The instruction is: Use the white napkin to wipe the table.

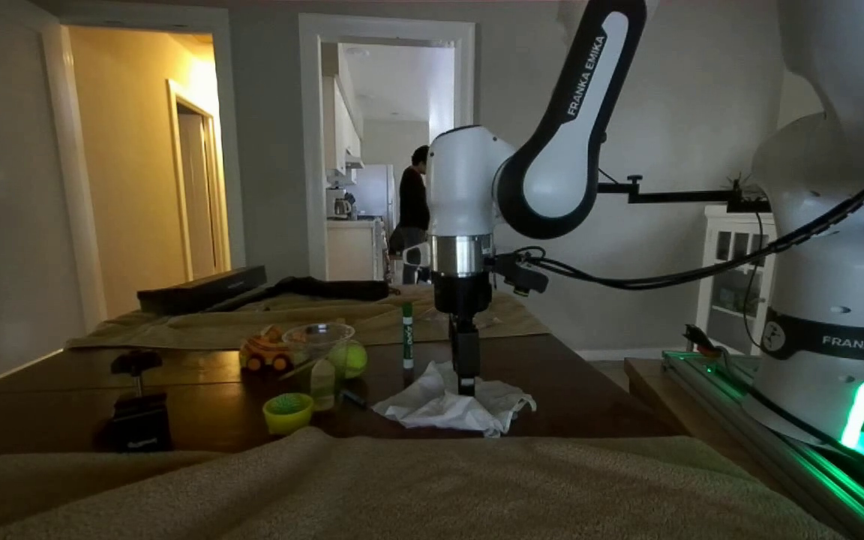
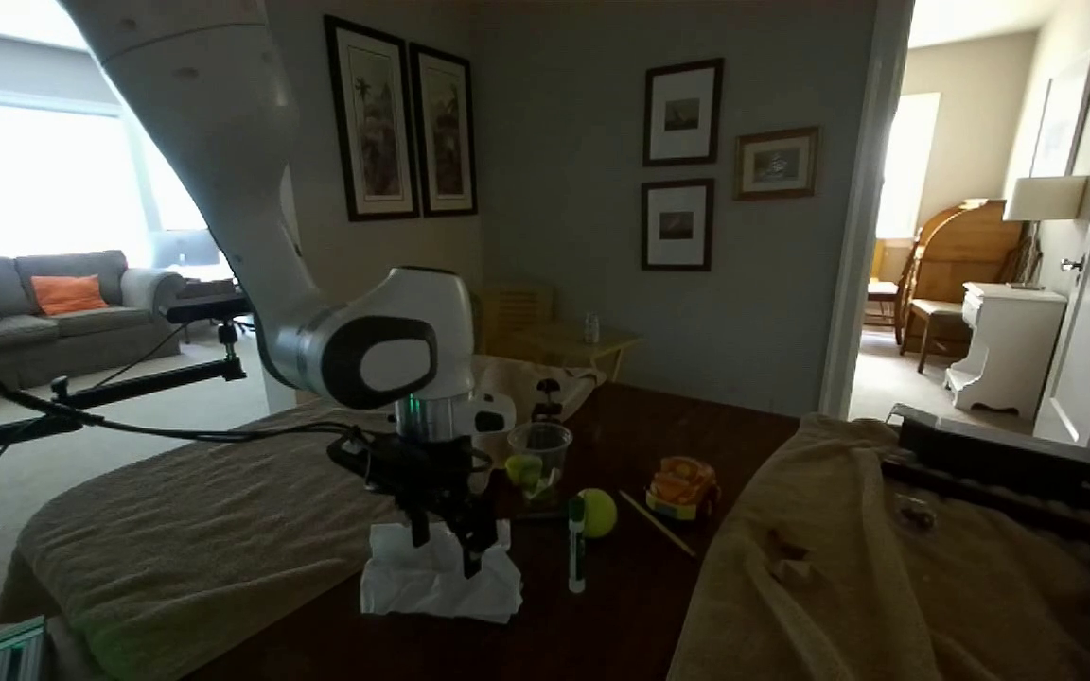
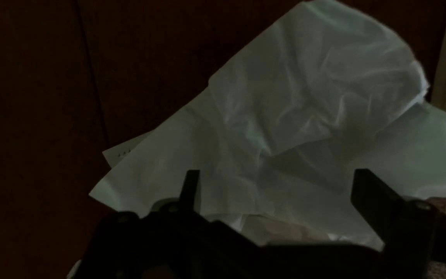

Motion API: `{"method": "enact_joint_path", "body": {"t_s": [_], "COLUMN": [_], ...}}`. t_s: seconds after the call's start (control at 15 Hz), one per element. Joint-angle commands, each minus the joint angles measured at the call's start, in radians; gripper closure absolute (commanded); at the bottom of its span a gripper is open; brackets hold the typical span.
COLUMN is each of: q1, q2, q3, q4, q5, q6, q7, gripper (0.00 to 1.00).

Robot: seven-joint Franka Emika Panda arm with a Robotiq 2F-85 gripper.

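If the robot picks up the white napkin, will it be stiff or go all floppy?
Probably floppy: the white napkin is crumpled and creased. It's likely light, since it looks paper-thin. Its loose folds may bunch up when the open gripper closes on it.

A home, as the grey sofa (image 2: 58, 330), framed pictures (image 2: 682, 114), lamp (image 2: 1045, 199) and kitchen cabinets (image 1: 353, 251) show

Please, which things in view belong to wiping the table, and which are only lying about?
For the job: white napkin, table, gripper with open jaws.

Just lying about: green-capped marker, yellow-green ball, orange toy vehicle, clear cup, small yellow bowl, thin stick.
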Motion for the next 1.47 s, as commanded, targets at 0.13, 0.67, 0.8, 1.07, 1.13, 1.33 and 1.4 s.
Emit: {"method": "enact_joint_path", "body": {"t_s": [0.13,0.67,0.8,1.07,1.13,1.33,1.4], "q1": [0.012,0.001,0.004,-0.028,-0.038,-0.075,-0.088], "q2": [0.077,0.054,0.009,-0.102,-0.135,-0.228,-0.254], "q3": [-0.007,0.043,0.042,0.034,0.025,-0.012,-0.028], "q4": [0.047,0.039,0.022,-0.036,-0.051,-0.082,-0.087], "q5": [-0.016,0.015,0.013,0.050,0.057,0.080,0.085], "q6": [0.062,-0.002,-0.072,-0.233,-0.258,-0.299,-0.309], "q7": [0.020,-0.026,-0.016,-0.030,-0.030,-0.037,-0.037], "gripper": [0.25,0.77,0.90,1.00,1.00,0.99,0.99]}}
